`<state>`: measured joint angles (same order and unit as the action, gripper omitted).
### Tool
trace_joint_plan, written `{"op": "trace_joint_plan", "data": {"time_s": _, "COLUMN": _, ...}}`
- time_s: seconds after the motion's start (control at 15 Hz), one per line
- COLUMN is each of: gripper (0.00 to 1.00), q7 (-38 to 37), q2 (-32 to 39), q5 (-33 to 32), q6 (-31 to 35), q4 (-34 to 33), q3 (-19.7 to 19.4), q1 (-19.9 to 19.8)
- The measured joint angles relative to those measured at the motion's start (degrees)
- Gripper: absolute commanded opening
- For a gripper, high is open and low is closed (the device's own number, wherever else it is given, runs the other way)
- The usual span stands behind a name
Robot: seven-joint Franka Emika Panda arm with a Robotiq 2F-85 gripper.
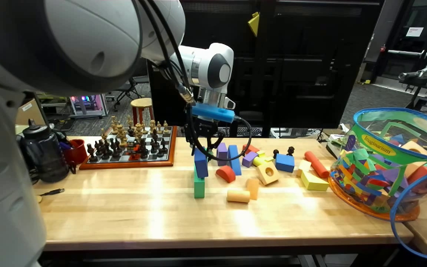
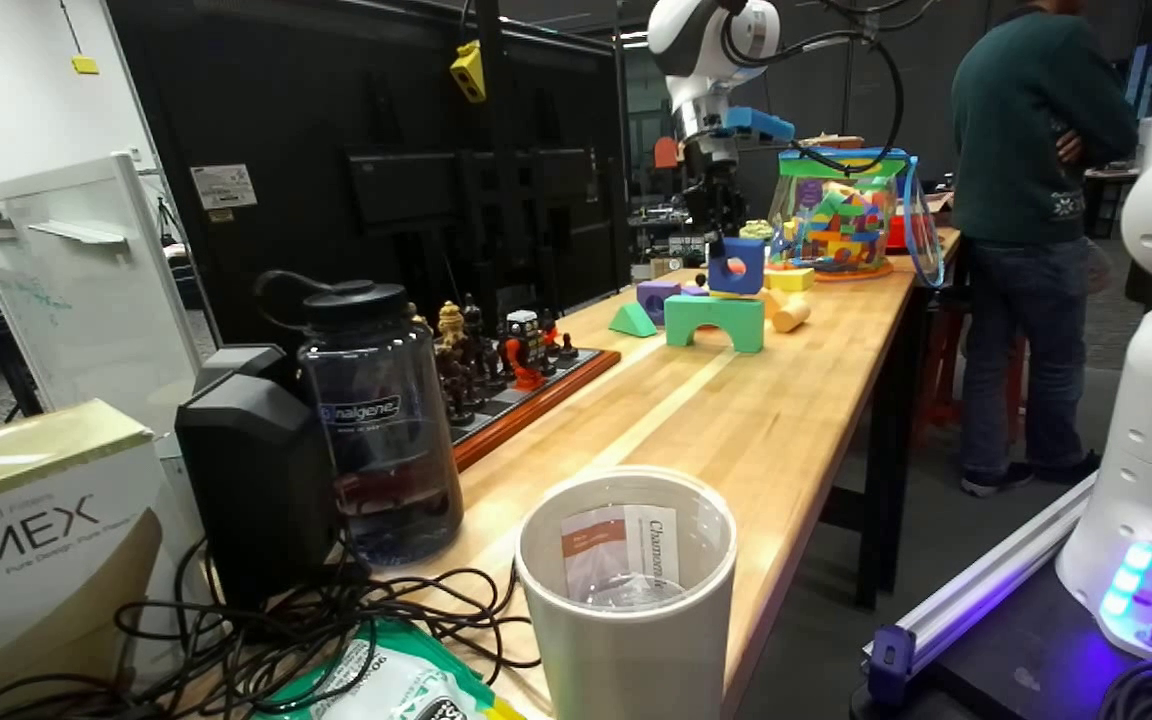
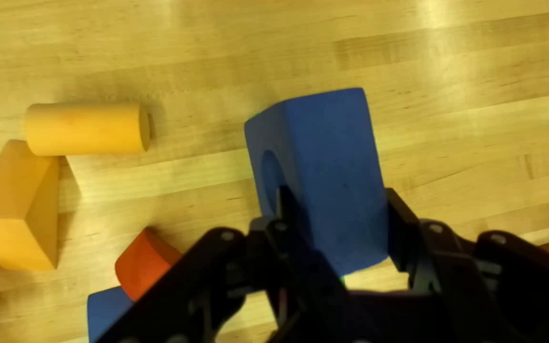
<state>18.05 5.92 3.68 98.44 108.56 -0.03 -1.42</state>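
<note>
A blue block with a round hole [image 3: 331, 166] is pinched between the black fingers of my gripper [image 3: 339, 209] in the wrist view, one finger on the holed face and the other on the opposite face. In an exterior view the blue block [image 2: 748, 268] stands upright directly over the green arch [image 2: 681, 318], which rests on the table. They look very close; whether they touch I cannot tell. From above, the blue block hides nearly all of the arch. A green triangular block [image 2: 633, 320] lies beside the arch.
Loose blocks lie near the arch, among them an orange cylinder [image 3: 86, 128], a red half-round [image 1: 226, 173] and a tall blue block [image 1: 234, 159]. A chess board [image 1: 128, 163] with pieces and a clear bin of blocks [image 1: 376, 174] flank them on the wooden table [image 1: 124, 211].
</note>
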Motion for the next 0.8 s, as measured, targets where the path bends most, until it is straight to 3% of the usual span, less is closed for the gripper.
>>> {"op": "trace_joint_plan", "data": {"time_s": 0.8, "gripper": 0.19, "q7": -1.27, "q2": 0.68, "q5": 0.0, "q6": -0.3, "q4": -0.12, "q3": 0.25, "q1": 0.09}}
